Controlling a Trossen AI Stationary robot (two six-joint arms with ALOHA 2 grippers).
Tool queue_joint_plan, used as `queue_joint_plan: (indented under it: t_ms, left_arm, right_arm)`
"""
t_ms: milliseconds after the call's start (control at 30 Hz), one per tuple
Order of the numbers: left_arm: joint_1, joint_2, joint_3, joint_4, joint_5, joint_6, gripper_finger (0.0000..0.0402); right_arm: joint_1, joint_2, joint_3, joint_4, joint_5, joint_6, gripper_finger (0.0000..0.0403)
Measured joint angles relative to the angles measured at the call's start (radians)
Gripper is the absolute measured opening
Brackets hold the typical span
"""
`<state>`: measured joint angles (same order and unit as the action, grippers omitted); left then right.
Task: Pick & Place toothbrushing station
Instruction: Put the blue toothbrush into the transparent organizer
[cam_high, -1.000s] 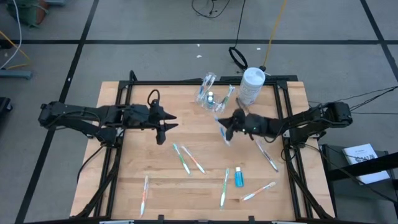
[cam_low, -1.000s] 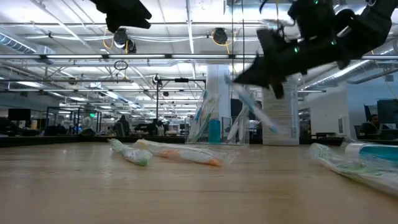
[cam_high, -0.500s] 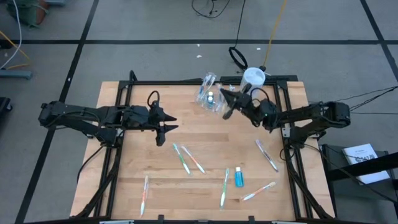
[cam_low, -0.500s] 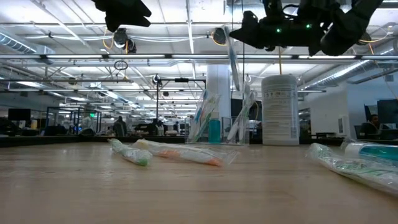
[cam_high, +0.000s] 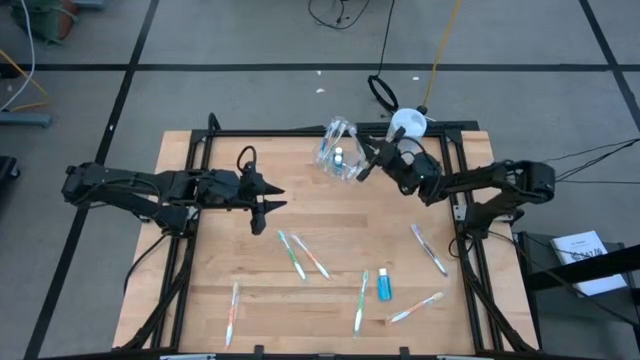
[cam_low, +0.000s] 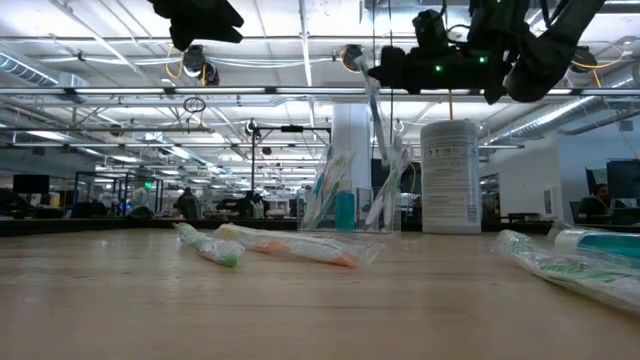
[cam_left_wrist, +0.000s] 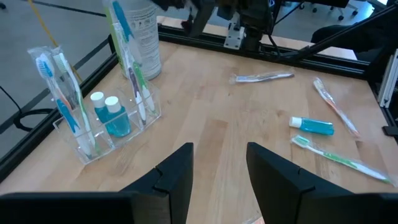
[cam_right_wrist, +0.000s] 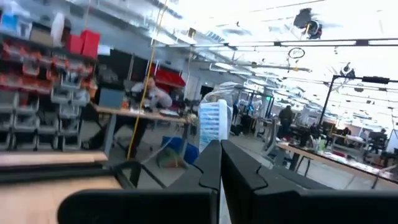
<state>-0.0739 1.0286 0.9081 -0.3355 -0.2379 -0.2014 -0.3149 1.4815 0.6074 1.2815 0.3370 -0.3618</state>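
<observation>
Right gripper (cam_high: 368, 165), clamped on a toothbrush (cam_low: 374, 105), holds it above the clear holder (cam_high: 338, 150) at the table's (cam_high: 230, 265) far edge; next comes a straight lowering into a slot; left gripper (cam_high: 268, 196) waits, fingers apart.

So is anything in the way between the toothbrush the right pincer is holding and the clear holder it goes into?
Nothing visible blocks it. The right pincer holds the toothbrush upright directly over the clear holder, its lower end already among the brushes standing there. The white bottle stands beside the holder, not under the brush.
</observation>
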Motion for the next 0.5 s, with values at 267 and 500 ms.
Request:
queue_joint_plan:
  t_ms: [267, 500]
  left_arm:
    - [0.0, 0.0, 0.0, 0.044, -0.001, 0.048, 0.0152]
    - [0.0, 0.0, 0.0, 0.052, -0.001, 0.068, 0.0152]
  right_arm:
    - [-0.006, 0.174, -0.001, 0.054, 0.064, 0.0, 0.0]
    - [0.024, 0.217, -0.002, 0.039, 0.102, -0.005, 0.0]
